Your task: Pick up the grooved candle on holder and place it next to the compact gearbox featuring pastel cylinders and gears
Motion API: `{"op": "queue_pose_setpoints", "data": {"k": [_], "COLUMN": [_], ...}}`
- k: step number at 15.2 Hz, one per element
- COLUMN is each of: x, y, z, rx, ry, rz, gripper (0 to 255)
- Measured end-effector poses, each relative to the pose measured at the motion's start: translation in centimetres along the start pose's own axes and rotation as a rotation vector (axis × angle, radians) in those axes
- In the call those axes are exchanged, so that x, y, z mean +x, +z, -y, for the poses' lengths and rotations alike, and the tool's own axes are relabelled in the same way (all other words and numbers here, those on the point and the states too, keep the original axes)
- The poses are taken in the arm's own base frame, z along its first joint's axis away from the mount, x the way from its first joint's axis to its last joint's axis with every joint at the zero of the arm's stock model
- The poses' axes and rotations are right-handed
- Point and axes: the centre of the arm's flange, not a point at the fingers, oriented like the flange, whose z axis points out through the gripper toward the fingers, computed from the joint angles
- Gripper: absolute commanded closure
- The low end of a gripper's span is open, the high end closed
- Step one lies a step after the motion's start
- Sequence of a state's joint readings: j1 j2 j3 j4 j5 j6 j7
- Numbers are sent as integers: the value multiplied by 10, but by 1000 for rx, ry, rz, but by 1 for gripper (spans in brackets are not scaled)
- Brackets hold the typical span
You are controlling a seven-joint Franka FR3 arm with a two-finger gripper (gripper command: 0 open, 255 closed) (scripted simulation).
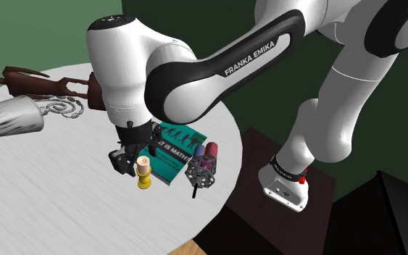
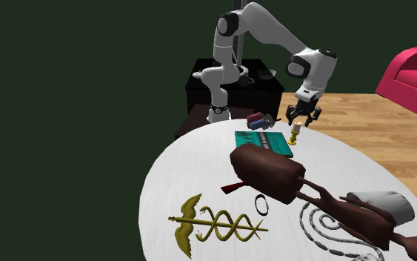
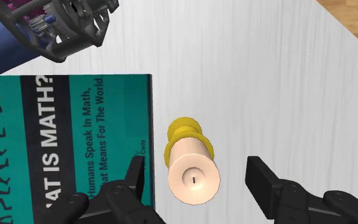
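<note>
Right now the candle [image 3: 193,172], a pale grooved stick on a yellow holder [image 3: 185,130], stands upright on the white table [image 3: 266,76], just beside the short edge of a teal book [image 3: 75,140] w/ "WHAT IS MATH?" on its cover. The gripper [image 3: 198,170] hangs over it, jaws wide open, holding nothing: in the wrist view the two black fingers [image 3: 263,181] flank the candle's top w/ bare table showing on each side, so no contact. In the shoulder view the holder's base sits flat on the table, i.e. not lifted. The gearbox [image 3: 63,25], dark frame w/ blue and pink cylinders, lies along the book's long side by the corner nearest the candle, so at most that corner sits between it and the candle; near, but not side by side. Progress, as I read it: approx. at the approach/line-up stage. Fingers look centred on the candle, so aiming seems done. Not done yet: the close, the lift, the carry, the set-down by the gearbox. Worth noting the gap to cover looks short. Whether the fingertips are low enough to grip the stick below its top, can't tell from these views; the second exterior view suggests the hand is a bit above it.
</note>
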State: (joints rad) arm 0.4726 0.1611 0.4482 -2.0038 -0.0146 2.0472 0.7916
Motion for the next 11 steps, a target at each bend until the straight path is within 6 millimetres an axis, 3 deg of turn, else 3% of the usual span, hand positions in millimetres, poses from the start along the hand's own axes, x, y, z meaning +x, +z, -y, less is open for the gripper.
{"op": "queue_pose_setpoints", "data": {"k": [4, 8, 11], "x": [0, 3, 0], "y": [0, -38, -49], "z": [0, 0, 0], "rx": [0, 1, 0], "ry": [0, 0, 0], "rz": [0, -1, -1], "gripper": [0, 0, 0]}}
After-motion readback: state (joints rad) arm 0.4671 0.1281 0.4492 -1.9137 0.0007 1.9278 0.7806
